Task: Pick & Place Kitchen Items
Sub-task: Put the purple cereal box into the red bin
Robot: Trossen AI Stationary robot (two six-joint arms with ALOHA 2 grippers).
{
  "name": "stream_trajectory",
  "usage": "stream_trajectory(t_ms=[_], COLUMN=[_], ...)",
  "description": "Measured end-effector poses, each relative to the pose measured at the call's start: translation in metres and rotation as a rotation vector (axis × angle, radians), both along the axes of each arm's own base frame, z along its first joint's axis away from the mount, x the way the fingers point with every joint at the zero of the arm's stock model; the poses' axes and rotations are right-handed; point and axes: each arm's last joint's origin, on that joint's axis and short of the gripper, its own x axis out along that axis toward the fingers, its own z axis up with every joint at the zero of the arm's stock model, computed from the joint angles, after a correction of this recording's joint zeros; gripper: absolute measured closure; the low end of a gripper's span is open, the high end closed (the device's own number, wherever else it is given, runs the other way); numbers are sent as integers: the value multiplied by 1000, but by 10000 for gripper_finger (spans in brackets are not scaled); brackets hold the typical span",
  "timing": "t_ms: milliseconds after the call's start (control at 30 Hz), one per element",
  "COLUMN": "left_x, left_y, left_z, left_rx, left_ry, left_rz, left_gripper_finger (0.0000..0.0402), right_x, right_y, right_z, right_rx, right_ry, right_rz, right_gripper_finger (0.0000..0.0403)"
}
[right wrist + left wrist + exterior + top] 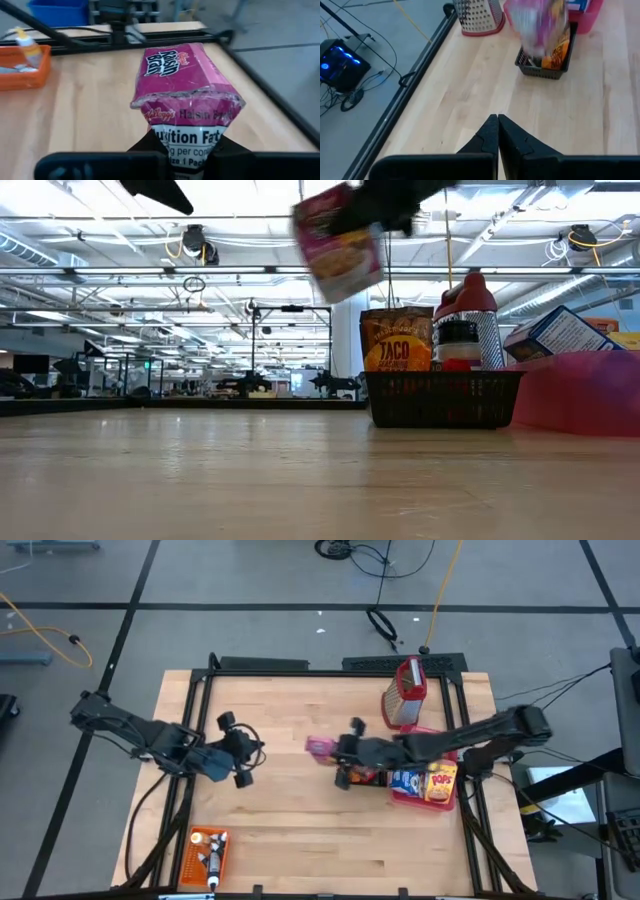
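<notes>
I carry 1 Raisin Bran box [185, 92] in the clamped right gripper [185, 147], midair.
Next I judge: pick a drop spot; left gripper [498, 131] waits closed, empty.

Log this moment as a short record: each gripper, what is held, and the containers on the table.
right gripper: shut on the purple Raisin Bran box, held in the air over mid-table
left gripper: shut, empty, over the table's left half
black mesh basket: holds a Taco packet
red tray: holds cereal boxes
orange crate: near the front edge, left
</notes>
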Motion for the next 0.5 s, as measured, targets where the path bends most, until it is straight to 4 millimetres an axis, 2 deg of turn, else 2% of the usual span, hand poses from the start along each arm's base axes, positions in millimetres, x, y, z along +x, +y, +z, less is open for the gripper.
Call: stream_trajectory(t_ms=[133, 300, 400, 500], left_x=[2, 2, 1, 1], left_y=[-1, 0, 0, 0], left_z=[-5, -14, -17, -20], left_rx=[4, -7, -16, -24], left_ry=[14, 25, 28, 27], left_rz=[1, 20, 32, 42], left_gripper_finger=[398, 398, 398, 398], right_x=[-47, -101, -124, -139], right_y=[6, 7, 6, 5], right_z=[3, -13, -22, -32], right_rx=[-26, -31, -27, -42], right_ry=[-73, -148, -197, -210], right_rz=[-151, -336, -401, -436], right_gripper_finger=[379, 379, 380, 381])
